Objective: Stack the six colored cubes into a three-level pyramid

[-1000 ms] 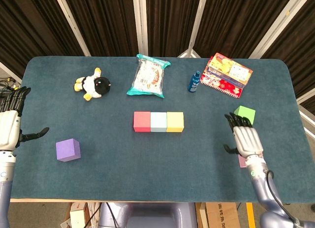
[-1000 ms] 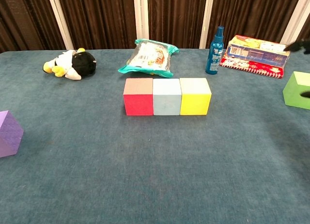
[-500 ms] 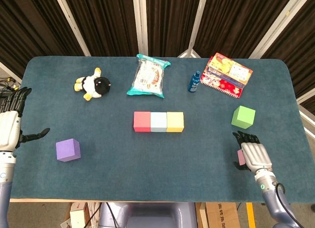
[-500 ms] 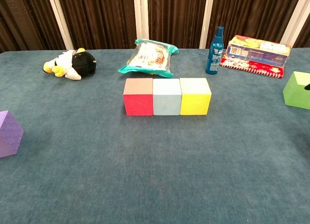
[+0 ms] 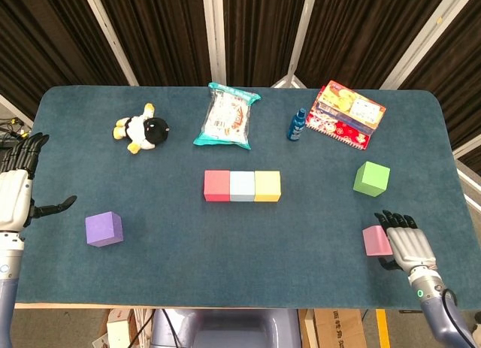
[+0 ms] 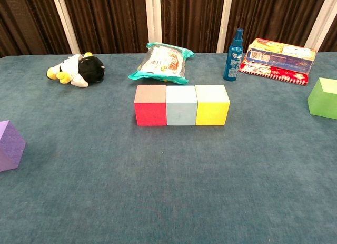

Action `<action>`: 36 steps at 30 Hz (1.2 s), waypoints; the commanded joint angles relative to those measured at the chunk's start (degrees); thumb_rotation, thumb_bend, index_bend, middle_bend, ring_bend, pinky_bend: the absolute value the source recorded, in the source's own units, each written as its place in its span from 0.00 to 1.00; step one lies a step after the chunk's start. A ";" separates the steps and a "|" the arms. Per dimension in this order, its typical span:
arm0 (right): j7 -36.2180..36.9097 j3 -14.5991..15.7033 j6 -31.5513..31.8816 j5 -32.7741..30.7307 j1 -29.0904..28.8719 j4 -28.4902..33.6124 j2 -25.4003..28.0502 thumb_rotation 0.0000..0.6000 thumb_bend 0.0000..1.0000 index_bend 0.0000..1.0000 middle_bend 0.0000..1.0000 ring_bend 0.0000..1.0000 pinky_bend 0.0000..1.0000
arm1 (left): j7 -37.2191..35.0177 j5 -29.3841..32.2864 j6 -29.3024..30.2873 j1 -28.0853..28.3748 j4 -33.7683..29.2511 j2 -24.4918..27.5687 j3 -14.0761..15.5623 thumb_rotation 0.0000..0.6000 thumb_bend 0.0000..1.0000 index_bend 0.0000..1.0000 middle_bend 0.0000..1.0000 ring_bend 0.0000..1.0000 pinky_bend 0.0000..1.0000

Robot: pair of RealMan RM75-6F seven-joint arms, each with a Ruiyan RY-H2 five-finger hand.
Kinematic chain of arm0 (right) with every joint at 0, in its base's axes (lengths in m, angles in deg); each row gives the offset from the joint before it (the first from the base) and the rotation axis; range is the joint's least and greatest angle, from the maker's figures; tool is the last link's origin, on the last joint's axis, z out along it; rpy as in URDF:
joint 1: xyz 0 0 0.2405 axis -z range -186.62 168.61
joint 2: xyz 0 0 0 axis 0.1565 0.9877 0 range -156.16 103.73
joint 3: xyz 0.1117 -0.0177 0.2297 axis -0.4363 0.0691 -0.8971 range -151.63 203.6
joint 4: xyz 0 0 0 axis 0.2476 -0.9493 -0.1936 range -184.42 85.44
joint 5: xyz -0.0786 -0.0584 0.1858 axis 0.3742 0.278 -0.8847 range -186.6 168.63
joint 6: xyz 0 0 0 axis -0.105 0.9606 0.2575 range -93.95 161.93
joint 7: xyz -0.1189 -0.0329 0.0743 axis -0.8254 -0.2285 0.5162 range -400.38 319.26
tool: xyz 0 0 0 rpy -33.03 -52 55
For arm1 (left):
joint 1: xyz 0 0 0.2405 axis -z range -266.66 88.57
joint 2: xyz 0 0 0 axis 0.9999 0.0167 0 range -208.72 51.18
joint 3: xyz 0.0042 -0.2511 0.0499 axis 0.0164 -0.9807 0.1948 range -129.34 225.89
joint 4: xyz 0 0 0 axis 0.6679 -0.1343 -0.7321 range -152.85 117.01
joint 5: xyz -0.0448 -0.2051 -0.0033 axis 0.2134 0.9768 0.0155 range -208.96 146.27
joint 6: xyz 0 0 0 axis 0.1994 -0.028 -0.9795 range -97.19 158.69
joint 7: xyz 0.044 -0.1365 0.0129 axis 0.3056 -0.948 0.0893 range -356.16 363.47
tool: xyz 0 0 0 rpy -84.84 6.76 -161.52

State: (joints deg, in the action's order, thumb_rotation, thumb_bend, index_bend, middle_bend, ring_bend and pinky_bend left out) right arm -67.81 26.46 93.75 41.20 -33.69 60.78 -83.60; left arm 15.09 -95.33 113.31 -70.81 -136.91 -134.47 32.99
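A red cube [image 5: 216, 185], a pale blue cube [image 5: 242, 186] and a yellow cube [image 5: 267, 186] stand touching in a row at the table's middle; the chest view shows them as red cube [image 6: 150, 105], blue cube [image 6: 181, 105], yellow cube [image 6: 212, 105]. A green cube [image 5: 372, 178] sits at the right, a purple cube [image 5: 103, 228] at the front left, a pink cube [image 5: 376, 240] at the front right. My right hand [image 5: 408, 243] lies just right of the pink cube, fingers apart, holding nothing. At the table's left edge my left hand [image 5: 16, 189] is spread, with nothing in it.
Along the back lie a penguin plush [image 5: 141, 129], a snack bag [image 5: 225, 116], a blue bottle [image 5: 297, 124] and a colourful box [image 5: 346, 113]. The table's front edge [image 5: 225, 304] runs a little in front of the pink cube.
My right hand has drawn back from beside the green cube toward the front edge, uncovering the pink cube. The left hand and all cubes have stayed put.
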 commanded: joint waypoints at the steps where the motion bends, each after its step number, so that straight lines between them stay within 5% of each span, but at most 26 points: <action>1: 0.53 0.42 -0.75 -0.31 0.04 -1.97 -0.84 1.00 0.31 0.00 0.00 0.00 0.00 | 0.02 -0.08 0.07 -0.04 -0.08 0.02 0.00 1.00 0.12 0.00 0.02 0.00 0.04; 14: 1.69 0.89 -3.77 -1.55 -0.66 -10.81 -5.16 1.00 0.31 0.01 0.07 0.06 0.00 | 0.42 -0.13 -0.05 -0.01 -0.03 -0.19 0.18 1.00 0.12 0.00 0.02 0.00 0.04; 18: 1.76 0.87 -4.39 -1.44 -0.97 -13.32 -6.57 1.00 0.31 0.19 0.24 0.20 0.06 | 0.46 -0.11 0.07 -0.04 -0.04 -0.25 0.14 1.00 0.12 0.00 0.02 0.00 0.04; 22: 2.68 0.20 -3.28 -0.45 -0.75 -14.58 -7.66 1.00 0.31 0.45 0.47 0.43 0.29 | 0.50 -0.12 0.08 -0.02 0.00 -0.32 0.13 1.00 0.12 0.00 0.02 0.00 0.04; 26: 5.27 -0.79 -1.07 2.63 0.10 -13.74 -7.46 1.00 0.31 0.55 0.55 0.53 0.42 | 0.52 -0.12 0.12 -0.02 0.10 -0.42 0.12 1.00 0.12 0.00 0.02 0.00 0.04; 36: 7.68 -5.57 2.13 4.82 -0.94 -2.35 -1.14 1.00 0.31 0.55 0.55 0.53 0.42 | 0.47 -0.22 0.26 -0.09 0.04 -0.38 0.03 1.00 0.12 0.00 0.02 0.00 0.04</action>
State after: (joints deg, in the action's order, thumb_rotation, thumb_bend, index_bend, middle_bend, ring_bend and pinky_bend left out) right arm -60.26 22.68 95.01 45.99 -33.84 55.29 -86.84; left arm 15.56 -95.55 113.56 -70.90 -136.87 -134.85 33.02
